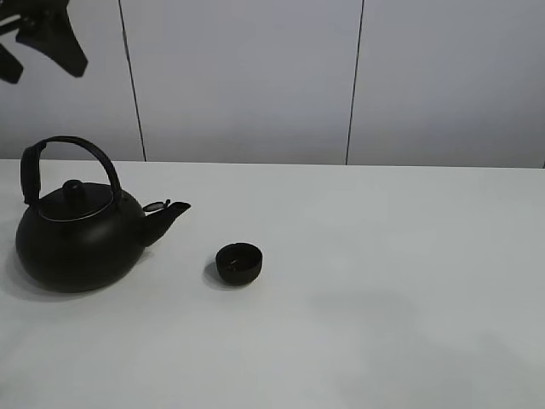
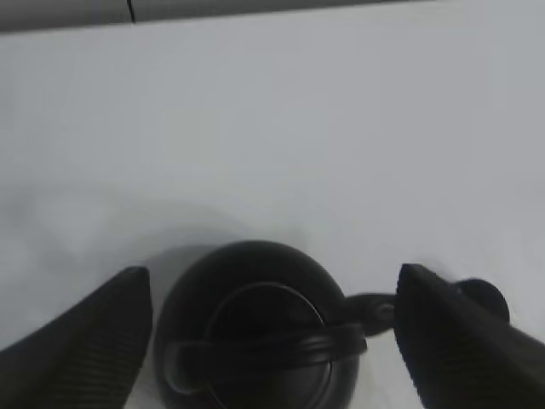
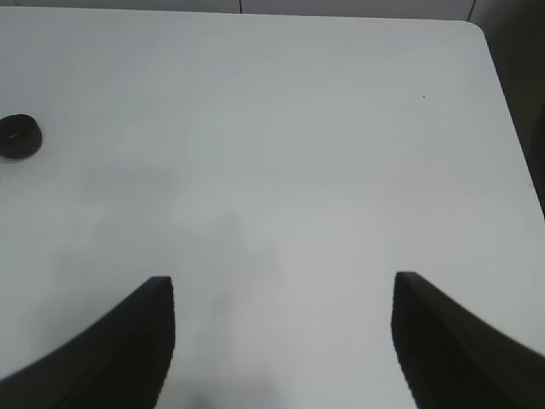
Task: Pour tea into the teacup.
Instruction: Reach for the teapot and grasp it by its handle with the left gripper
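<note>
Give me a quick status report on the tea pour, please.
Left gripper open above kettle. Right gripper open, empty. Teacup upright near spout. Nothing in the way.

Soft, diffuse light keeps the white worktop (image 1: 383, 256) bright. The kettle (image 1: 77, 243) and teacup (image 1: 239, 262) cast faint shadows leftward; the left wrist view looks slightly blurred.

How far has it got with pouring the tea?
Done: nothing yet; the kettle stands on the table, spout toward the teacup. In hand: the left gripper hangs open above the kettle's handle; the right gripper is open and empty. Left: grip the handle, lift, tilt, pour.
</note>
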Motion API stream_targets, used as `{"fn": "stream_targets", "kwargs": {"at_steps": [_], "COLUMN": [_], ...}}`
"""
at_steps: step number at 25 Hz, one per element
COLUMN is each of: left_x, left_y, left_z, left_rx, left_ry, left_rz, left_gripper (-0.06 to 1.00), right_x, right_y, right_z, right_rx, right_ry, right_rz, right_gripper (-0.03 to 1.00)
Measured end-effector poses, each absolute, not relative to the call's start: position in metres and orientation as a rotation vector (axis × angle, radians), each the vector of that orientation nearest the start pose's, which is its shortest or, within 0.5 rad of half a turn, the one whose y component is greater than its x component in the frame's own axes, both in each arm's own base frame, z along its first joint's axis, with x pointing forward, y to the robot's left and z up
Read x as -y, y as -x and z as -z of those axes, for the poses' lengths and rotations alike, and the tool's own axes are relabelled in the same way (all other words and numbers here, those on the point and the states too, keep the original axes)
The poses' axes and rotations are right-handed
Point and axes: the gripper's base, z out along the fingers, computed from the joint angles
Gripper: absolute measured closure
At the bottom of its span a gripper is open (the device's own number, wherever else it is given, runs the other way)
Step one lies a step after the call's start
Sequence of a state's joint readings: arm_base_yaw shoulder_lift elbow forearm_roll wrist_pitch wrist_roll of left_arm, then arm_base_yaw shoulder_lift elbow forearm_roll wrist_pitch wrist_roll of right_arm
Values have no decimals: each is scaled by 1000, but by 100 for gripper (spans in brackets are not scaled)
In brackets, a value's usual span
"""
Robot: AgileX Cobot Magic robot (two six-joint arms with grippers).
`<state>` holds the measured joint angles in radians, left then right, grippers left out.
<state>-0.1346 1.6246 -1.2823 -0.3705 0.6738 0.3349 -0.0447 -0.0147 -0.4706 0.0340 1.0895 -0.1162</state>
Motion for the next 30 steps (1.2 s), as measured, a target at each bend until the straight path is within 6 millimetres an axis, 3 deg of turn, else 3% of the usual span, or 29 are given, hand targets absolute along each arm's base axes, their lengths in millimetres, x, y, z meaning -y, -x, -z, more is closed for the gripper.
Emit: {"fn": "stream_targets", "kwargs": {"at_steps": [2,4,8,12,16,21,24,30], "left_x": [69,71,76,73,65,62,65,49], "left_y": [-348,-337,-296,-247,-215,-203,-197,-192], "left_z": [-307,-335,-383,-395,-369,-302,-273,-250], "left_rx": [-2355,-2222,-1990,-1854,-1868,-2023,-1970,-1832], "left_ry": [-330,-357,-415,-361,-338,-390,-412,-347], "left_rz": [253,187,63,52,61,43,119,225], "left_gripper": [38,38,38,38,38,38,38,38], "right_x": [-3,-3,-3,-3,-3,-3,-3,-3], "right_y": [5,5,5,5,5,5,5,5], "right_z": [-267,-267,-267,-267,-267,-267,-267,-267], "right_rx": [-2086,-2086,-2086,-2086,-2086,-2086,-2086,-2086], "right_ry": [76,76,76,76,76,76,76,76], "right_rz": [57,57,57,57,57,57,57,57], "right_gripper": [47,47,47,47,47,47,47,47]}}
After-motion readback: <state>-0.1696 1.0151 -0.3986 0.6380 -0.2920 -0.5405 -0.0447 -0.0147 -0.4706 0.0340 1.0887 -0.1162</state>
